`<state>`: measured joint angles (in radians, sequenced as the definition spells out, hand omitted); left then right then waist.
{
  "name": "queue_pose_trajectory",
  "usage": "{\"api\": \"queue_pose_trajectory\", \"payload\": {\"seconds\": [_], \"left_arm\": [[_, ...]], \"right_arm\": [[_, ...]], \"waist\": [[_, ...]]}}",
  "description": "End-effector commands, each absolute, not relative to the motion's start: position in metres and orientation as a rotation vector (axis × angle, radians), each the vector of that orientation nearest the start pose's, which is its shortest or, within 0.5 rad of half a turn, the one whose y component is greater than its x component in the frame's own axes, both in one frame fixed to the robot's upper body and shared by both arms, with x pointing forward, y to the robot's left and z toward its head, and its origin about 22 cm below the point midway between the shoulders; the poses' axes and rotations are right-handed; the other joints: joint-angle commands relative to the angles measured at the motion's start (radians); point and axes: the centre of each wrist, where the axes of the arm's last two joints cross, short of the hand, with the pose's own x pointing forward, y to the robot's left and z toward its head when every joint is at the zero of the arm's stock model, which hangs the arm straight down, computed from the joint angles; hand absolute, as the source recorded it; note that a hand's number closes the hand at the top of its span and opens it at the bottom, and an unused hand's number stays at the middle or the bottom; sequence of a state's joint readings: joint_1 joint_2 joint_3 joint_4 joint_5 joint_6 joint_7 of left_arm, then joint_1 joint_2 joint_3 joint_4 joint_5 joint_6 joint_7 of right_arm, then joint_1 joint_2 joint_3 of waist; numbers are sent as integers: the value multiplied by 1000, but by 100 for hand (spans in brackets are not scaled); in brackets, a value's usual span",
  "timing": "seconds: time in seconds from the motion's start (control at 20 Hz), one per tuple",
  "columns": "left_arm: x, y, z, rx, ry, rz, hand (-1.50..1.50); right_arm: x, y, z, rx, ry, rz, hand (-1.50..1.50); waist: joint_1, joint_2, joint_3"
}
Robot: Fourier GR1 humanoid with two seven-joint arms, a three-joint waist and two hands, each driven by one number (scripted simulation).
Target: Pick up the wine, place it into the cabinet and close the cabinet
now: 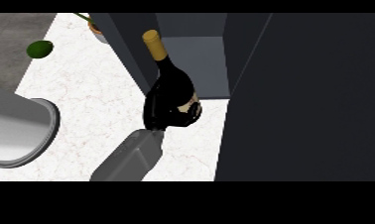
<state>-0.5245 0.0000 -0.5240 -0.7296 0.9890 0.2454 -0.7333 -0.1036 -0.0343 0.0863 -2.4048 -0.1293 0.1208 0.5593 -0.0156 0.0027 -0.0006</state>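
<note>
Dark glass, almost black, makes the wine bottle (170, 82), which stands near the middle of the view. It is tilted, with the gold foil cap (152, 39) pointing to 11 o'clock. A pale label (193, 102) shows low on its right side.

The left robot hand (162, 123) is at the base of the bottle, at its 6 o'clock, and its black fingers are curled round the lower part of the glass, holding it. Hand and bottle are both black, so the border between them is hard to see. The grey forearm (132, 156) comes in from 7 o'clock.

The bottle is in front of the open cabinet (198, 64), with its neck across the cabinet's left wall. I cannot tell whether any part is already inside, or whether the base touches the counter (88, 94). The cabinet door (300, 99) is a wide dark panel at 3 o'clock of the bottle.

The counter is white with fine veins. A small green fruit (40, 48) lies at 10 o'clock, well apart from the bottle. A pot (97, 31) with a green stem is at 11 o'clock, just beside the cabinet. A grey rounded basin (26, 129) sits at 8 o'clock, at the edge of the view.
</note>
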Motion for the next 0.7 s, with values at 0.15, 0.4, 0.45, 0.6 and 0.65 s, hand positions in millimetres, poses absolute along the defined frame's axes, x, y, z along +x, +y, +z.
{"api": "queue_pose_trajectory", "payload": {"seconds": [0.15,0.4,0.45,0.6,0.65], "left_arm": [[338,97,-58,-350,-1589,420,150],[355,96,-50,-290,-1636,450,150],[348,90,-49,-306,-1632,441,150],[363,92,-35,-290,-1626,451,150],[378,93,-23,-303,-1614,449,150]], "right_arm": [[166,-222,205,271,-1940,273,-150],[165,-205,189,292,-1915,298,-150],[160,-216,200,259,-1935,280,-150],[166,-218,178,268,-1935,250,-150],[174,-207,188,259,-1934,252,-150]], "waist": [[-2,1,0],[-25,6,-1],[-10,1,0],[-2,0,1],[-4,2,0]]}}
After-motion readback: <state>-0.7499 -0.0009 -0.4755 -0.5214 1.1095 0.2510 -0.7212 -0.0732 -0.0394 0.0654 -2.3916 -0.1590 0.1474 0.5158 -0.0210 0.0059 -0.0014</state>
